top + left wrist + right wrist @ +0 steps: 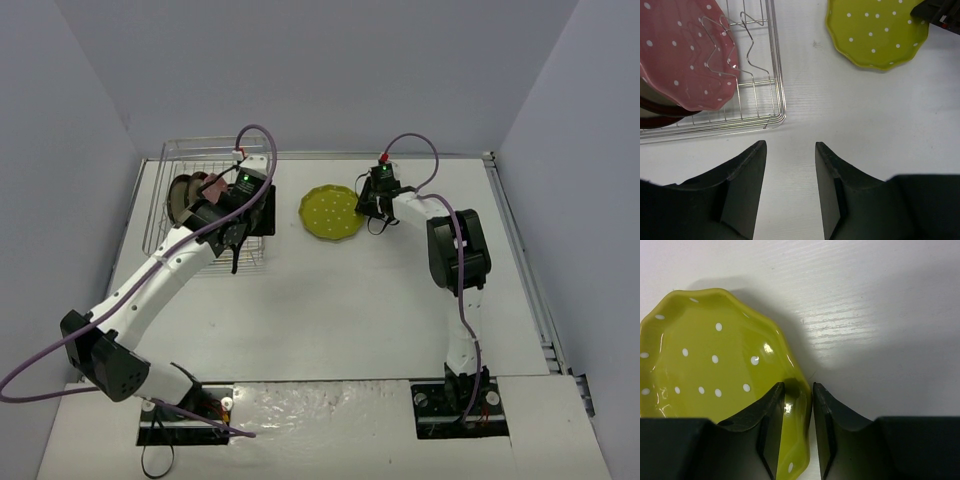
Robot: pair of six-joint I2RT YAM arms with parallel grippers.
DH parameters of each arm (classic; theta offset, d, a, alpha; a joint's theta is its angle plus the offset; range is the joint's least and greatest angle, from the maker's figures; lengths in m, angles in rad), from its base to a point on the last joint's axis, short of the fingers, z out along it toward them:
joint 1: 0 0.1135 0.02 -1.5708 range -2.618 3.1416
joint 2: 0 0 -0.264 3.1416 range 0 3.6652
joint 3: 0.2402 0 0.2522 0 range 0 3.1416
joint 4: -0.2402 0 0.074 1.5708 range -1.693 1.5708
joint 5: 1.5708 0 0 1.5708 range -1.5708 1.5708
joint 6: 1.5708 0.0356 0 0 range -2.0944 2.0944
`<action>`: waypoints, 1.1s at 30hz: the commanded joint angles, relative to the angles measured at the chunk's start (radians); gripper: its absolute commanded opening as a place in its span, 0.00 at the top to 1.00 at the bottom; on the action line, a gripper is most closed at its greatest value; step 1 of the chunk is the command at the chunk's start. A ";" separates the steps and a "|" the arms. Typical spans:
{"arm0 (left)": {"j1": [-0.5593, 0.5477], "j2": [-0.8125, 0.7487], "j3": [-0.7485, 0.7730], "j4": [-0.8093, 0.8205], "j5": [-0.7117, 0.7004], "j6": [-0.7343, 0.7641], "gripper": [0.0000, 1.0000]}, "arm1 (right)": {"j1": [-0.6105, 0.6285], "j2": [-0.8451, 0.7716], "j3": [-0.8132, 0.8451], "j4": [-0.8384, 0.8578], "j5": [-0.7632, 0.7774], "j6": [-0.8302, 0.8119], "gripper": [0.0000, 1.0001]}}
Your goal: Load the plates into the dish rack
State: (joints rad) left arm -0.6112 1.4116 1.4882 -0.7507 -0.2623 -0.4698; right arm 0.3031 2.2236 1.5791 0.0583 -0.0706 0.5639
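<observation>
A white table boxed in by plain pale grey walls holds everything. The silver wire dish rack with upright tines sits at its far left. A pink scalloped plate with white dots leans among the tines, and the dark red-brown rim of a larger plate shows behind it.

The yellow-green scalloped plate with white dots lies flat on the table, near the rack on its right. The right gripper straddles the edge of this plate that is farthest from the rack, one finger over the inside and one outside. I cannot tell whether they are pinching it yet. The left gripper hangs over bare table just beside the rack's corner, fingers spread and empty.

The plate looks like glazed ceramic: rigid, glossy and probably slick, and likely to chip if it knocks the wire. The raised wavy rim is the only purchase. Held there, the plate's weight would probably swing it downward, so the pinch should be deep and firm.
</observation>
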 commanded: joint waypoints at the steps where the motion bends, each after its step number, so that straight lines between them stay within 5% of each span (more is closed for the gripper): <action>1: -0.010 -0.003 0.010 0.053 -0.009 -0.015 0.60 | 0.010 0.028 0.007 -0.029 0.017 -0.023 0.80; 7: -0.010 0.004 0.001 0.062 -0.005 -0.017 0.60 | 0.010 0.024 -0.004 -0.029 0.023 -0.028 1.00; 33: -0.044 0.154 0.022 0.191 0.148 -0.069 0.60 | -0.110 -0.408 -0.319 0.061 -0.050 0.030 1.00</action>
State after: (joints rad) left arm -0.6286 1.5450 1.4342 -0.6304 -0.1460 -0.5138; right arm 0.2147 1.9592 1.2666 0.0750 -0.0975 0.5910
